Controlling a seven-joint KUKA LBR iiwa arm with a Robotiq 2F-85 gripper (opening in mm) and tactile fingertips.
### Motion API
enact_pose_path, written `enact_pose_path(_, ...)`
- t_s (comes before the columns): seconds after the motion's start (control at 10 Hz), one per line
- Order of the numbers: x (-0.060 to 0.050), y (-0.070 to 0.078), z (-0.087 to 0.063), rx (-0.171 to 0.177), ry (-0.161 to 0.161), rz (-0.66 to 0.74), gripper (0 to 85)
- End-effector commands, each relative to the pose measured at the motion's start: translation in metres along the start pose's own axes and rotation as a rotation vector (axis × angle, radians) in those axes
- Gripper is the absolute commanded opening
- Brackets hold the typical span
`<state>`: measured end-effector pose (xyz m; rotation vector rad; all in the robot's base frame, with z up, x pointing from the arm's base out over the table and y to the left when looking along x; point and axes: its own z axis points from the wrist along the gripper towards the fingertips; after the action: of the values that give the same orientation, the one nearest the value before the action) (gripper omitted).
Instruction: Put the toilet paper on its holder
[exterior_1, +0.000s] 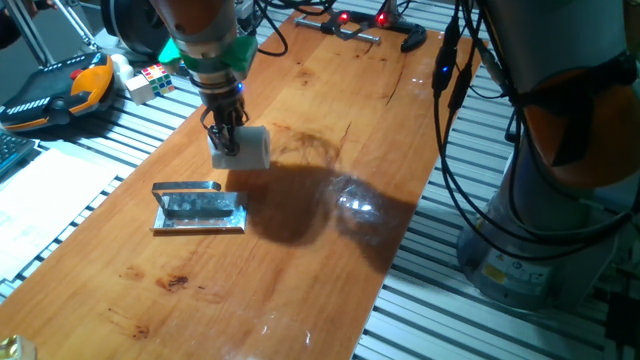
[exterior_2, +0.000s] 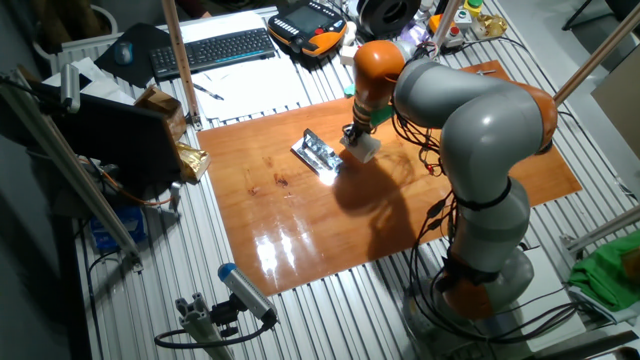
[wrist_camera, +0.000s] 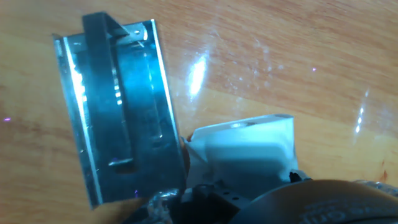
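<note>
One white toilet paper (exterior_1: 246, 147) roll, squashed, in gripper (exterior_1: 228, 140), beside shiny holder (exterior_1: 200, 210)

Robotics lab: cables (exterior_1: 470, 150), aluminium framing (exterior_2: 95, 215).

White toilet paper (exterior_1: 248, 148) upper centre of one fixed view, pinched in my black gripper (exterior_1: 228, 140). Shiny silver holder (exterior_1: 199, 209) left of centre, mirror-streaked. Table (exterior_1: 300, 250) is orange-brown wood with dark grain marks and glare spots. My arm: orange joint, green band, grey shell in the other fixed view. Multicoloured Rubik's cube (exterior_1: 150, 81) upper left. Orange-and-black pendant (exterior_1: 60, 90) far left. Red lights (exterior_1: 362, 17) at top.
</note>
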<state>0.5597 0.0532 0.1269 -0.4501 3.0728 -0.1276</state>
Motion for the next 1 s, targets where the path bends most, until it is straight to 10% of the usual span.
enact_pose_path(0.0,0.003,0.001,-0.003,0.001,0.003,-0.003,18.7)
enact_pose_path(0.9,0.022,0.015,-0.016,0.000,0.017,-0.026,7.0)
